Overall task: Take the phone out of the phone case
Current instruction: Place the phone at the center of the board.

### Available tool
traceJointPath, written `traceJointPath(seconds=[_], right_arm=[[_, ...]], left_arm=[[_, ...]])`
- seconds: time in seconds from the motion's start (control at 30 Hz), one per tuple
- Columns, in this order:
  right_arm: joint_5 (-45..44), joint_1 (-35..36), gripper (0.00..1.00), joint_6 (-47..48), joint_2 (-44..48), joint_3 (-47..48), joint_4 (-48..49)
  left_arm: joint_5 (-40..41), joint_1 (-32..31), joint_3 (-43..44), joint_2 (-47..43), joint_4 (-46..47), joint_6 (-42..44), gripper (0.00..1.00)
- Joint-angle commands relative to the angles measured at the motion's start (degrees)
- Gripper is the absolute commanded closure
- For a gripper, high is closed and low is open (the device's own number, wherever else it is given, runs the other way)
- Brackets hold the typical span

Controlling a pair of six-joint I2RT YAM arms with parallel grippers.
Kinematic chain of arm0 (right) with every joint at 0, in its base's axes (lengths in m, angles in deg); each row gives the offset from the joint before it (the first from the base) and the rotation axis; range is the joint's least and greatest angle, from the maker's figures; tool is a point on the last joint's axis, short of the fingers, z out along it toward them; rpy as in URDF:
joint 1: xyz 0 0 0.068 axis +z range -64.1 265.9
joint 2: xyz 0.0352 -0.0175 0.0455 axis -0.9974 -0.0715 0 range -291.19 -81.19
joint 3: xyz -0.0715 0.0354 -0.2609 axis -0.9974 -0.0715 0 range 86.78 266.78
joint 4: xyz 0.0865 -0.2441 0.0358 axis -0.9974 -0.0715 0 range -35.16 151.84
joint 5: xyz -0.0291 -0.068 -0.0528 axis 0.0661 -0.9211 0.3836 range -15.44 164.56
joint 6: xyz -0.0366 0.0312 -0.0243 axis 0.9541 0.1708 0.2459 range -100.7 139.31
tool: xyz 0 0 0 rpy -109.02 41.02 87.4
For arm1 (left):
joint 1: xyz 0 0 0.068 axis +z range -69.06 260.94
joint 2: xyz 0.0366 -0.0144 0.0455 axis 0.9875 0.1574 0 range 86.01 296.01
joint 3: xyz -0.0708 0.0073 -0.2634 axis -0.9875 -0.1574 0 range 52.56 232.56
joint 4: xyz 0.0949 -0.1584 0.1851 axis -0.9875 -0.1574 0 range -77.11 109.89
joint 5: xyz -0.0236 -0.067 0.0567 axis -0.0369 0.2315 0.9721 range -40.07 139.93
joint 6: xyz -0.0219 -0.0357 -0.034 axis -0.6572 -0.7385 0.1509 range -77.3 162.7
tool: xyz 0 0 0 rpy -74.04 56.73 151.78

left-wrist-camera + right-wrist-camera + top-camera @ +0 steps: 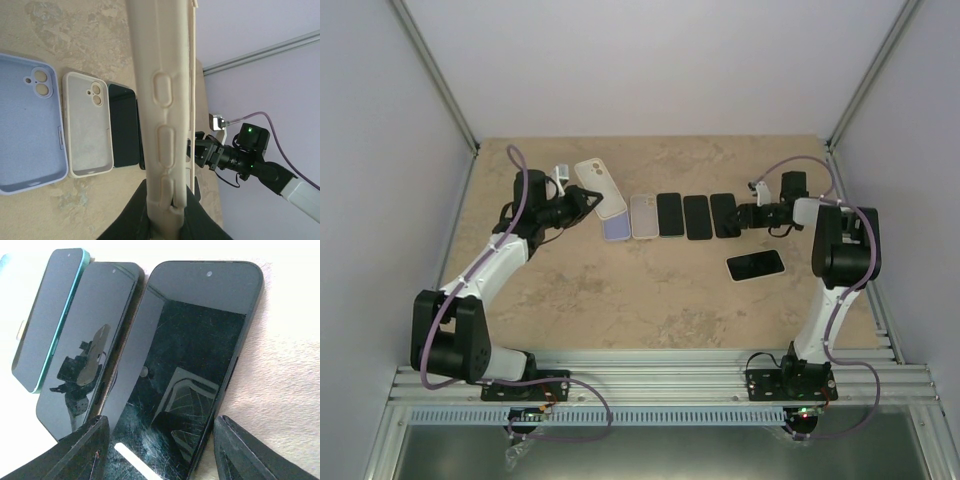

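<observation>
My left gripper [582, 200] is shut on one long side of a cream phone case [598, 186] and holds it above the table's back left. The left wrist view shows that phone case [162, 90] edge-on between my left gripper's [167, 212] jaws. Whether a phone sits in it I cannot tell. My right gripper [744, 216] is low at the right end of a row of black phones. In the right wrist view its open gripper [160, 440] straddles the near end of the rightmost phone [195, 340], one finger along each long edge.
A lavender case [614, 228] and a pale case [643, 215] lie hollow side up beside three black phones [696, 216]. A pale-rimmed phone [756, 265] lies alone nearer the right arm. Grey walls close in the table on three sides.
</observation>
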Motion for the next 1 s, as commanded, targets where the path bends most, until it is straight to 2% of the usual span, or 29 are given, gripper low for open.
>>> traceJointPath(seconds=[0.0, 0.13, 0.37, 0.57, 0.7, 0.83, 0.97], right_arm=[[0.6, 0.9, 0.42, -0.1, -0.1, -2.1, -3.3], [0.6, 0.8, 0.40, 0.3, 1.5, -2.2, -3.5], [2.1, -0.7, 0.28, 2.4, 6.6, -1.5, -4.9], [3.6, -1.5, 0.13, 5.3, 12.7, -2.4, -6.0], [3.1, -1.7, 0.03, 6.7, 17.5, -4.3, -6.3], [2.5, -2.1, 0.02, 8.2, 22.4, -7.2, -6.5], [2.5, -2.8, 0.02, 8.6, 27.3, -10.3, -5.2]], left_arm=[[0.3, 0.4, 2.7, 1.3, -2.3, 3.5, 1.00], [0.3, 0.5, 4.3, 2.1, -5.5, 7.8, 1.00], [-1.6, 0.9, 8.1, 4.0, -14.8, 19.3, 1.00], [-9.6, 4.0, 9.0, 6.5, -18.9, 28.3, 1.00], [-15.5, 8.5, 9.5, 8.8, -21.6, 32.5, 1.00], [-20.7, 13.1, 12.6, 13.5, -28.3, 39.3, 1.00], [-20.2, 14.6, 14.7, 19.2, -34.6, 46.7, 1.00]])
